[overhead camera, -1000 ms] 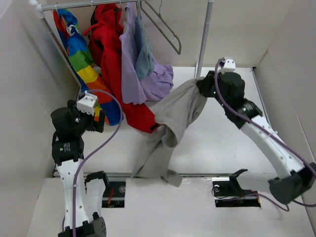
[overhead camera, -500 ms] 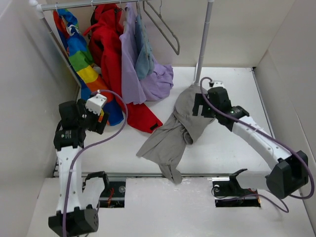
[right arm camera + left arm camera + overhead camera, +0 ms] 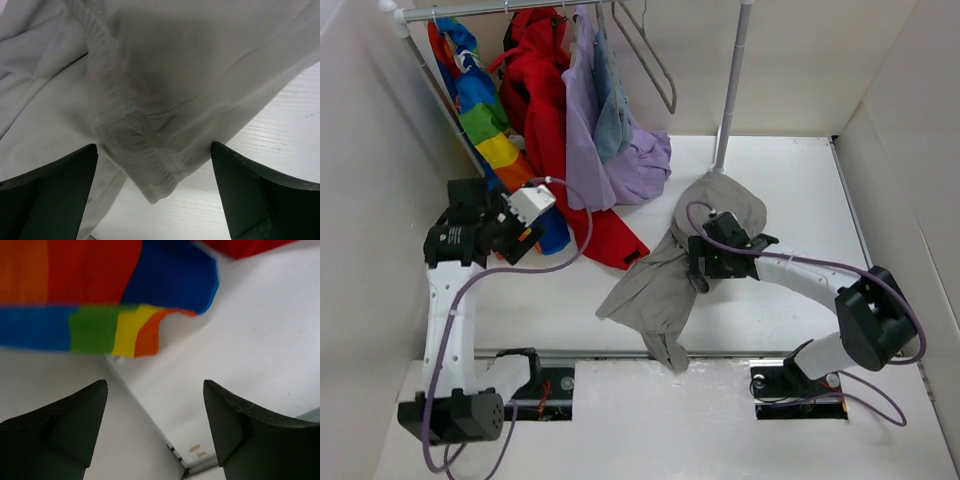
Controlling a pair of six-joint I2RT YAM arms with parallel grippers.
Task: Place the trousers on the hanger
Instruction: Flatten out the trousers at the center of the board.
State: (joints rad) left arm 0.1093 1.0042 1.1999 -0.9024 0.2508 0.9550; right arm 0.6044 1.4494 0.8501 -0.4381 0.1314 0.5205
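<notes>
With my right gripper (image 3: 154, 150) spread empty above the waistband (image 3: 131, 131), the trousers (image 3: 672, 268) lie crumpled on the tabletop (image 3: 800, 180), well apart from the hanger (image 3: 661, 72) on the rail (image 3: 510, 9), so I judge the next move is pinching that waistband.

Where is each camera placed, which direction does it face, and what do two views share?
Top external: above and behind the arms, looking down at the table, trousers and hung clothes; left arm and right arm show.
Left wrist: on the left arm, facing the rainbow garment's hem; open jaws below.
Right wrist: on the right arm, close over the trousers' waistband; open jaws either side.
Shared: trousers in top and right wrist; rainbow garment in top and left wrist.
</notes>
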